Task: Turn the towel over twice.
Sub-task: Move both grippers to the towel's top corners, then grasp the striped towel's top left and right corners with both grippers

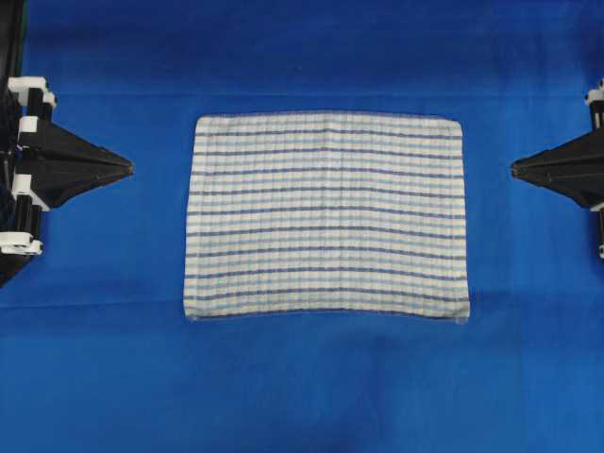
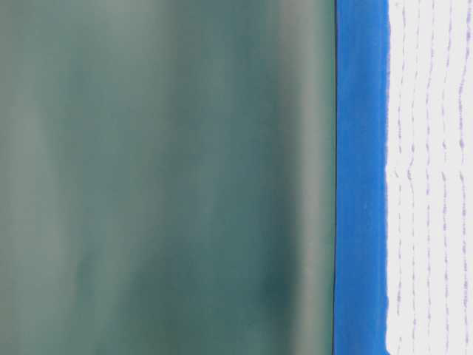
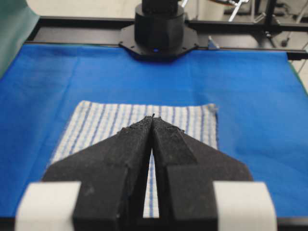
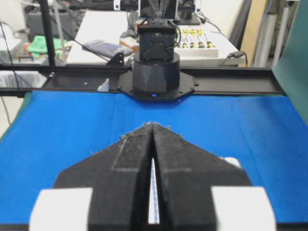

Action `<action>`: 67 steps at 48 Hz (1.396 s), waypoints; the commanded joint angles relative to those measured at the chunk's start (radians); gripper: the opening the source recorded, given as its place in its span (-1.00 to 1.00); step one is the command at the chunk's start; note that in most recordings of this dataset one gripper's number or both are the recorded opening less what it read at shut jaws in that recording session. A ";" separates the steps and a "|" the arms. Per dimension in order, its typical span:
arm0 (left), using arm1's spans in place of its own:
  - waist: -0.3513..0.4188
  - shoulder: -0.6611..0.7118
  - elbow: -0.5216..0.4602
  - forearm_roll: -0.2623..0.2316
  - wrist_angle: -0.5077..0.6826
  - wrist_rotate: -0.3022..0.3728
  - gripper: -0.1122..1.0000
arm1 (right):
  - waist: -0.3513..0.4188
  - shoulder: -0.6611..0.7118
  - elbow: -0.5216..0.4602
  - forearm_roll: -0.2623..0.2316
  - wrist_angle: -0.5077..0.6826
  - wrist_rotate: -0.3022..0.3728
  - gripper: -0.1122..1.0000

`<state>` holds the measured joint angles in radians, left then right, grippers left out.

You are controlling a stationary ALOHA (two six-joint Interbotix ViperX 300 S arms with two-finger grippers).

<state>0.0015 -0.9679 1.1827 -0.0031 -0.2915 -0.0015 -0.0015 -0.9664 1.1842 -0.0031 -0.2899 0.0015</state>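
Overhead: I see towel (image 1: 326, 216) flat, mid blue tabletop cover (image 1: 302, 387). Left hand (image 1: 127, 168) and right hand (image 1: 515, 170) flank towel, well apart from it, both pressed together, empty. Left wrist view adds opposite arm's base (image 3: 159, 29) beyond towel; table-level adds green backdrop (image 2: 162, 177).

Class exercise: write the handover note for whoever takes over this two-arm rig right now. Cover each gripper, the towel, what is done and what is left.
Left gripper: shut, empty, parked off the towel's left edge.
Right gripper: shut, empty, parked off its right edge.
Towel: spread flat in the middle of the blue table covering, untouched by either gripper.
Done: no flip can be confirmed from how it lies.
Left: treat both turn-overs as still to do.
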 commanded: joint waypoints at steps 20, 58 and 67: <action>0.126 0.101 -0.005 -0.015 -0.011 0.011 -0.80 | -0.202 0.109 -0.026 0.002 0.103 0.006 -0.80; 0.387 0.650 0.052 -0.015 -0.322 0.020 0.78 | -0.468 0.712 -0.041 0.002 -0.038 0.005 0.29; 0.411 0.807 0.029 -0.015 -0.407 0.023 0.78 | -0.485 0.822 -0.063 0.002 -0.069 0.005 0.29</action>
<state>0.4034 -0.2071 1.2318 -0.0169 -0.6596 0.0184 -0.4771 -0.1718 1.1428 -0.0031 -0.3421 0.0077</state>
